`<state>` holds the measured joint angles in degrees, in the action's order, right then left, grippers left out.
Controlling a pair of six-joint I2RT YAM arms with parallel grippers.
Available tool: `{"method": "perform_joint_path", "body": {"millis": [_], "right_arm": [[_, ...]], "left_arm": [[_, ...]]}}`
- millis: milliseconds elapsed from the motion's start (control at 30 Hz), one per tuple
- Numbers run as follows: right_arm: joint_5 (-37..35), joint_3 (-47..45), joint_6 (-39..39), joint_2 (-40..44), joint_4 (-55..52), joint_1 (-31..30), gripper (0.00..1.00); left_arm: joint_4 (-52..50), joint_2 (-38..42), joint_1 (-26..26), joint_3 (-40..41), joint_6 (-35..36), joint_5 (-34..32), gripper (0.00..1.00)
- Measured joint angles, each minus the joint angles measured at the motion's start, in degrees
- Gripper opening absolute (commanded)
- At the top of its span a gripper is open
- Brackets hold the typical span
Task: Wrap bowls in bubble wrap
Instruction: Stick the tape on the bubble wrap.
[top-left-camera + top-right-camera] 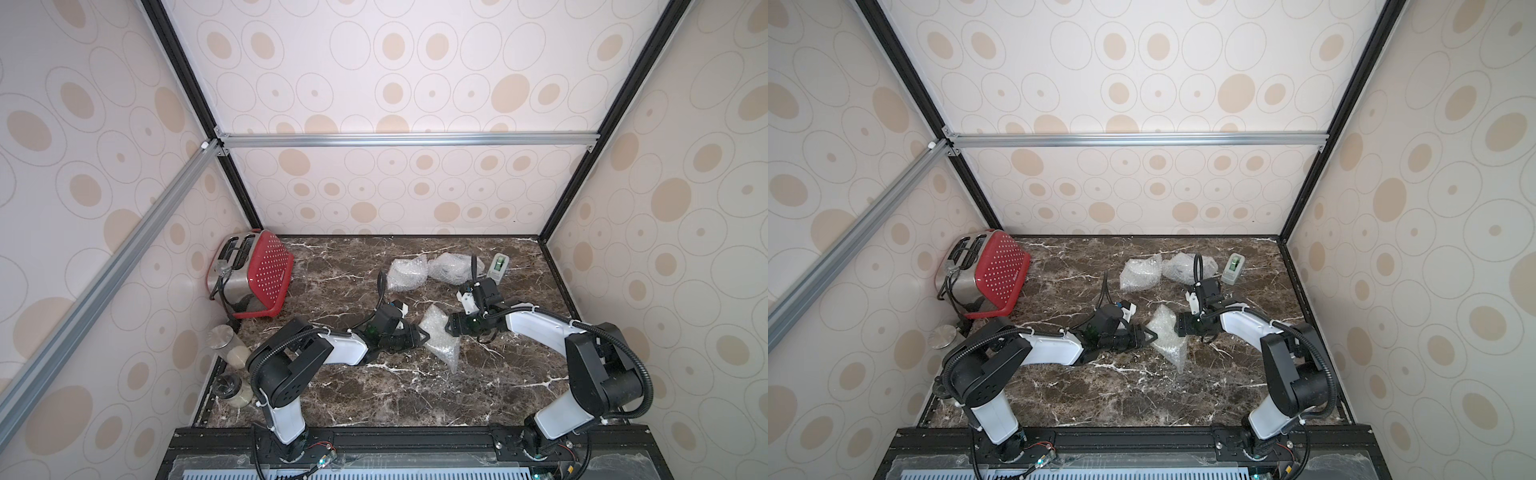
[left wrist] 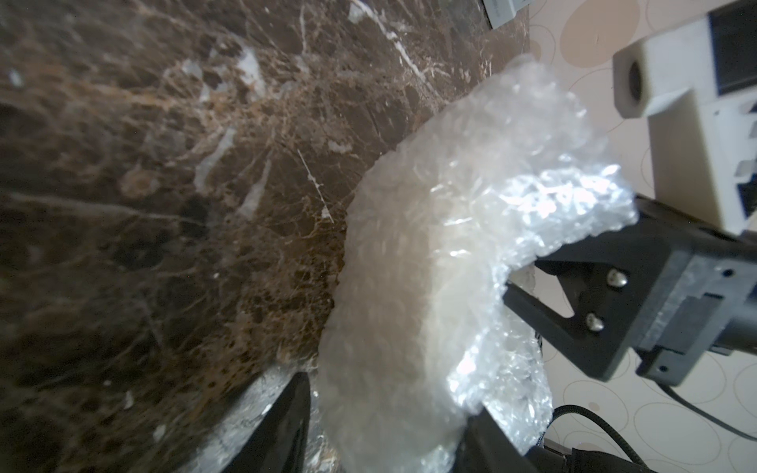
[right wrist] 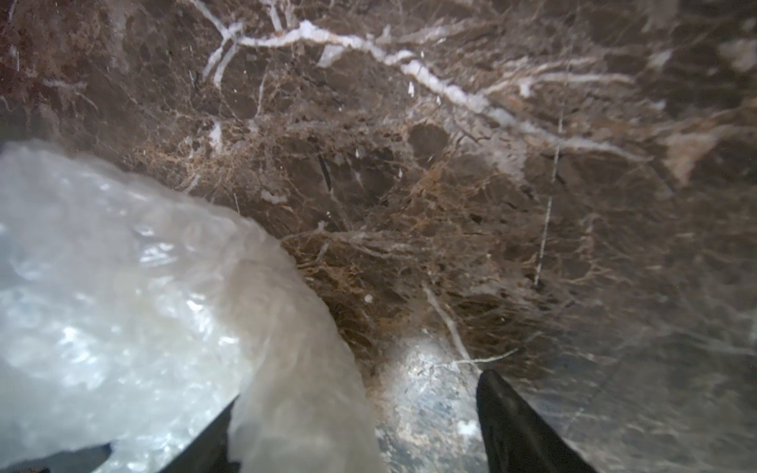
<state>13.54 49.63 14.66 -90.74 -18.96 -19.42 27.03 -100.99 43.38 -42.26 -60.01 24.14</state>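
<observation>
Gleaming under the lamps, the dark veined marble table carries a crumpled, cloudy bubble wrap bundle, pointed at both ends, well to the right of the red perforated basket. The left gripper is clamped on the edge nearest the basket. The right gripper stands spread wide at the opposite edge, film draped over one finger. A second bundle and a third bundle lie right of the basket, nearer the back wall. What the film hides I cannot tell.

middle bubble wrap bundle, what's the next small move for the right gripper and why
Probably close the right gripper on the wrap flap reaching between its open jaws; the left gripper clamps the middle bundle, whose tail lies loose.
</observation>
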Motion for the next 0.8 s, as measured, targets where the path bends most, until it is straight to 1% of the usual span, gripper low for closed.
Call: {"method": "perform_joint_path", "body": {"millis": [133,400,500,667,800], "right_arm": [[0.15,-1.33,0.52,0.22,1.79,0.02,0.80],[-1.68,-6.14,1.03,5.29,3.72,0.00,0.80],[-2.75,-6.58,1.86,6.03,3.30,-0.02,0.80],[-3.19,-6.56,4.11,6.12,2.97,-0.79,0.80],[-5.29,-8.39,7.50,7.61,3.61,-3.69,0.80]], "left_arm": [[0.00,0.00,0.00,0.00,0.00,0.00,0.51],[-0.09,0.00,0.00,-0.33,0.00,0.00,0.52],[-0.35,0.00,-0.04,-0.79,0.02,0.02,0.52],[-3.96,-0.09,-2.25,-3.39,1.88,0.96,0.52],[-7.04,-0.33,-4.33,-6.64,3.82,1.51,0.52]]}}
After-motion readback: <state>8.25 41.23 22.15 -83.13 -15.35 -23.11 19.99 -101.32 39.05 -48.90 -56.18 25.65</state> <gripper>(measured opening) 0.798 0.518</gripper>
